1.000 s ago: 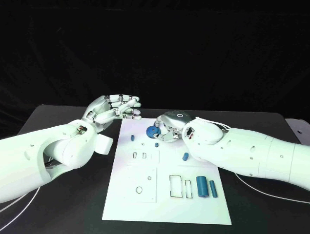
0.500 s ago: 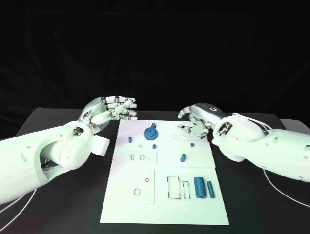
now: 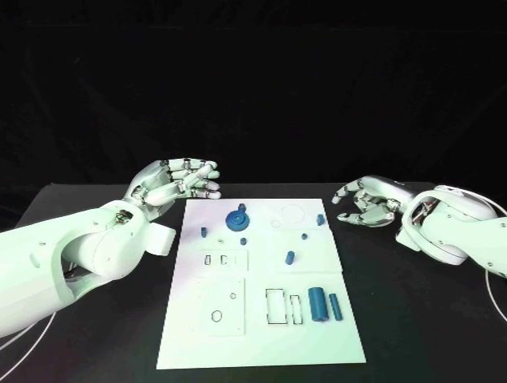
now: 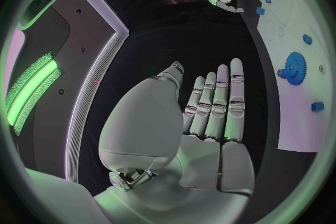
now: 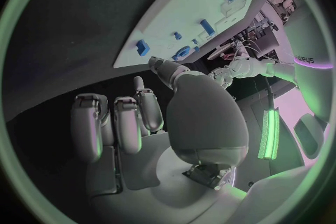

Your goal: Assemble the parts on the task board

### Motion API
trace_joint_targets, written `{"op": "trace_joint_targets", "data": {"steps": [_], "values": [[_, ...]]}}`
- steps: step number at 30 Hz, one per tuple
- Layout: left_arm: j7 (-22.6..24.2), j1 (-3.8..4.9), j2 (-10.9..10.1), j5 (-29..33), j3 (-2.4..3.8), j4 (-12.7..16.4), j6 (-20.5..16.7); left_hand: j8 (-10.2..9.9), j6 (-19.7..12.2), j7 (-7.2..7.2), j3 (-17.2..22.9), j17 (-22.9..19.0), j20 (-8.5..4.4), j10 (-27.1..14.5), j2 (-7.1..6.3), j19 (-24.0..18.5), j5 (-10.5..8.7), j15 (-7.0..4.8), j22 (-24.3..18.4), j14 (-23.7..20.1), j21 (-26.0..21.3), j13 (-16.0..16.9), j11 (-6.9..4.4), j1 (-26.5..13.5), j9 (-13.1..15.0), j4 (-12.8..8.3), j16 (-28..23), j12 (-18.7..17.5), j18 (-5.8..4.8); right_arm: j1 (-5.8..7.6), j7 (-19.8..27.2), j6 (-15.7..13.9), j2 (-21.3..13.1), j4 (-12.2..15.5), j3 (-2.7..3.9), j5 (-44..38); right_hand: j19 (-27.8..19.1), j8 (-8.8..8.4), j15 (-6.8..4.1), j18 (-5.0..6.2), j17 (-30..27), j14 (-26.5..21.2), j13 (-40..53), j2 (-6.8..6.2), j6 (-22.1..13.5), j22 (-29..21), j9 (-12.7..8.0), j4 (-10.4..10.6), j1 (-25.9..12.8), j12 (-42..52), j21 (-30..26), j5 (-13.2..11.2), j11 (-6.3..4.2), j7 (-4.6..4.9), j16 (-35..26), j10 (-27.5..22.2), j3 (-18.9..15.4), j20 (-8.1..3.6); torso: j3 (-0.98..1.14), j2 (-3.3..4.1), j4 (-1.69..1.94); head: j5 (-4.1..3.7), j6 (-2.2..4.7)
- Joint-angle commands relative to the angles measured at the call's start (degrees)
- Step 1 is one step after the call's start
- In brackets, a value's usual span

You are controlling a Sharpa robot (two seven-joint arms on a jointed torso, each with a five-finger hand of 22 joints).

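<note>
Silver-fingered left hand (image 3: 180,180) hovers just off the far left corner of the white task board (image 3: 265,335), fingers held out nearly straight, holding nothing — unchanged over the last second. On the board's far part stands the blue toothed gear (image 3: 238,219), now uncovered; small blue pegs lie near it and two blue cylinders (image 3: 325,303) rest toward the near right. Right hand (image 3: 372,203) has withdrawn from the gear to beyond the board's right edge, fingers loosely bent and apart, empty. Judgement: gear seated — another part comes next.
</note>
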Motion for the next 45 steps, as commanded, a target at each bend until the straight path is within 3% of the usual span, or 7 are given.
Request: {"op": "trace_joint_targets", "data": {"steps": [1, 4, 13, 25, 45], "values": [[0.67, -0.06, 0.17, 0.26, 0.02, -0.12, 1.28, -0.33, -0.13, 1.4, 0.32, 0.09, 0.28, 0.34, 0.28, 0.31, 0.31, -0.08, -0.06, -0.38, -0.34, 0.05, 0.13, 0.17, -0.05, 0.07, -0.35, -0.19, 0.3, -0.65, 2.96, 2.35, 0.21, -1.22, -0.02, 1.47, 2.53, -0.34, -0.39, -1.03, 5.7, 4.08, 1.48, 0.0, -0.34, 6.84, 0.03, -0.31, 0.61, -0.36, -0.05, -0.24, -0.38, -0.09, -0.27, -0.14, -0.04, -0.5, 0.36, -0.04, -0.08, 0.06, -0.08], [0.68, -0.13, 0.23, 0.26, 0.02, -0.29, 1.34, -0.33, -0.11, 1.39, 0.33, 0.13, 0.28, 0.39, 0.25, 0.31, 0.31, -0.08, -0.08, -0.38, -0.35, 0.05, 0.12, 0.23, -0.05, 0.03, -0.37, -0.23, 0.3, -1.17, 2.89, 1.64, 0.88, -2.56, -0.02, 1.36, 2.55, -0.43, -0.38, -1.05, 5.8, 4.11, 1.52, -0.03, -0.45, 6.89, 0.03, -0.34, 0.62, -0.32, -0.01, -0.24, -0.36, -0.06, -0.24, -0.11, -0.06, -0.52, 0.58, 0.01, 0.01, 0.2, -0.09], [0.68, -0.21, 0.34, 0.27, 0.01, -0.54, 1.43, -0.33, -0.11, 1.39, 0.33, 0.13, 0.28, 0.39, 0.25, 0.31, 0.31, -0.08, -0.08, -0.38, -0.35, 0.05, 0.12, 0.23, -0.05, 0.03, -0.37, -0.23, 0.3, -2.1, 2.1, -0.14, 4.0, -5.82, -0.03, 1.37, 2.54, -0.77, -0.31, -1.05, 5.86, 4.12, 1.64, 0.01, -0.85, 6.88, 0.03, -0.31, 0.49, -0.21, -0.04, -0.25, -0.22, 0.14, -0.23, -0.01, -0.17, -0.53, 0.88, 0.22, 0.28, 0.09, -0.26], [0.6, -0.22, 0.21, 0.27, 0.01, -0.6, 1.46, -0.33, -0.11, 1.39, 0.33, 0.13, 0.28, 0.39, 0.25, 0.31, 0.31, -0.08, -0.08, -0.38, -0.35, 0.05, 0.12, 0.23, -0.05, 0.03, -0.37, -0.23, 0.3, -3.52, 1.63, -0.95, 7.53, -8.7, -0.03, 2.78, 2.57, -0.9, -0.08, -1.07, 6.06, 4.18, 1.82, 0.56, -0.67, 6.94, 0.19, 0.18, -0.06, -0.01, -0.02, -0.24, 0.03, 0.43, -0.16, 0.16, -0.27, -0.41, 0.86, 0.22, 0.24, -0.02, -0.78], [0.41, -0.22, 0.11, 0.27, 0.0, -0.72, 1.46, -0.33, -0.11, 1.39, 0.33, 0.13, 0.28, 0.39, 0.25, 0.31, 0.31, -0.08, -0.08, -0.38, -0.35, 0.05, 0.12, 0.23, -0.05, 0.03, -0.37, -0.23, 0.3, -3.69, 1.46, -2.11, 9.36, -9.17, -0.02, 4.18, 2.67, -0.21, 0.14, -1.1, 6.35, 4.26, 2.39, 1.46, 1.85, 7.13, 0.96, 0.74, -0.68, 0.61, 0.07, -0.16, 0.33, 0.74, -0.05, 0.62, -0.39, -0.15, 0.84, 0.24, 0.21, 0.04, -0.66]]}}
